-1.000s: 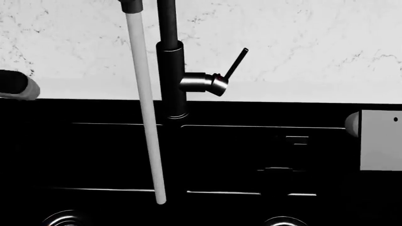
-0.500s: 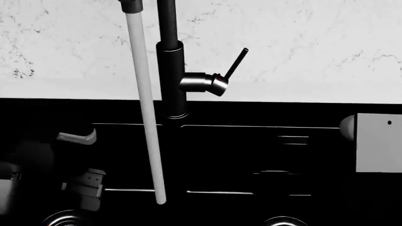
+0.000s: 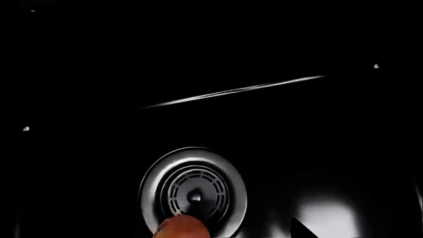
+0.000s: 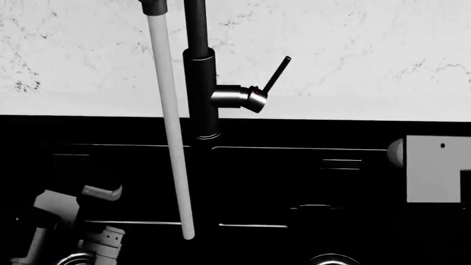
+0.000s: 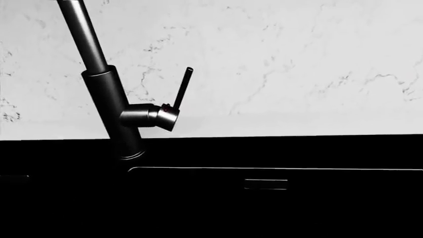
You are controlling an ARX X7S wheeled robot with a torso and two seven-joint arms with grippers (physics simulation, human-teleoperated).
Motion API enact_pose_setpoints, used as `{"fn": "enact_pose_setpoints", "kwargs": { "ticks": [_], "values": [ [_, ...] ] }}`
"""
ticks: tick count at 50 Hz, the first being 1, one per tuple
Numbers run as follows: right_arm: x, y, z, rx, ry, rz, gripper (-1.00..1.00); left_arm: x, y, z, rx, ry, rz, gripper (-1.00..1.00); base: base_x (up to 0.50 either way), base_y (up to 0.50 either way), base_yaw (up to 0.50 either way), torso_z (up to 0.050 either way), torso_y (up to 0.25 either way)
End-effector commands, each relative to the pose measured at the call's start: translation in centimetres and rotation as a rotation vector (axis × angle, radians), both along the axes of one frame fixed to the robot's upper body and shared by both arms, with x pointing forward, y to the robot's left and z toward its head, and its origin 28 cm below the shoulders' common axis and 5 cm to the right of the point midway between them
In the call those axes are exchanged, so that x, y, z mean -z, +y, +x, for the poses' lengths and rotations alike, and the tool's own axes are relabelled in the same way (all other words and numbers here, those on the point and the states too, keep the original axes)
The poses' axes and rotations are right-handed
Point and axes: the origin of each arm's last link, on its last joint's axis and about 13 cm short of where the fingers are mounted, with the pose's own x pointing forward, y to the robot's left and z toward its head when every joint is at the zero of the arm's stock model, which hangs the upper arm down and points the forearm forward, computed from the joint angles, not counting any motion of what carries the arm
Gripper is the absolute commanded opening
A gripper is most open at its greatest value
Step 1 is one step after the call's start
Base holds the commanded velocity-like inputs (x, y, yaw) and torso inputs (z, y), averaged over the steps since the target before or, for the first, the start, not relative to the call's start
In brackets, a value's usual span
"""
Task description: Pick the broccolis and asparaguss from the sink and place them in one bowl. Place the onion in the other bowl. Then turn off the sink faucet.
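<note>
Lying in the black sink (image 3: 79,59) at the drain (image 3: 193,191): the onion (image 3: 180,228), seeming round, firm, smooth, likely slippery — gripping across its widest part. Left gripper (image 4: 88,221) reaching in, finger spread impossible to tell. Water (image 4: 171,127) pouring.

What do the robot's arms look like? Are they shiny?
Not shiny. The left arm is made of pale grey and white rounded blocks, with a ribbed white cylinder near its end. The right arm shows as a plain light-grey box with one small dark dot and a rounded cap. No cables can be seen.
</note>
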Motion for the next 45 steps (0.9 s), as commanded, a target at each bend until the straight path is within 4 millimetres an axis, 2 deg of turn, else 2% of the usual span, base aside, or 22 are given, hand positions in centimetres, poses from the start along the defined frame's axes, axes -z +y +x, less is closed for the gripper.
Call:
{"fn": "enact_pose_setpoints", "kwargs": {
  "ticks": [1, 14, 16, 17, 23, 27, 32, 45],
  "values": [
    [0.4, 0.1, 0.0, -0.01, 0.01, 0.008, 1.0, 1.2, 0.8, 1.0, 0.005, 0.001, 0.043, 1.0, 0.0, 0.0, 0.0, 0.0, 0.0],
    [0.1, 0.2, -0.1, -0.026, 0.007, 0.0, 1.0, 3.8, 2.4, 1.1, -0.012, 0.034, 0.035, 1.0, 0.0, 0.0, 0.0, 0.0, 0.0],
    [0.1, 0.2, -0.1, -0.027, 0.004, 0.004, 1.0, 4.7, 2.7, 0.6, -0.028, 0.045, 0.003, 1.0, 0.0, 0.0, 0.0, 0.0, 0.0],
    [0.1, 0.2, -0.1, -0.03, 0.006, 0.002, 1.0, 4.9, 2.9, 0.8, -0.013, -0.004, -0.048, 1.0, 0.0, 0.0, 0.0, 0.0, 0.0],
    [0.3, 0.3, -0.1, -0.033, 0.005, 0.004, 1.0, 5.7, 3.6, -0.1, -0.068, 0.046, -0.015, 1.0, 0.0, 0.0, 0.0, 0.0, 0.0],
    [0.4, 0.3, 0.0, -0.031, 0.005, 0.006, 1.0, 6.1, 3.6, -0.3, -0.014, 0.06, -0.041, 1.0, 0.0, 0.0, 0.0, 0.0, 0.0],
    [0.7, 0.2, -0.2, -0.029, 0.006, 0.009, 1.0, 6.8, 3.8, -1.1, -0.048, 0.126, 0.038, 1.0, 0.0, 0.0, 0.0, 0.0, 0.0],
    [1.1, 0.1, -0.3, -0.025, 0.01, 0.012, 1.0, 7.4, 4.3, -1.3, -0.034, 0.101, 0.05, 1.0, 0.0, 0.0, 0.0, 0.0, -0.008]
  ]
}}
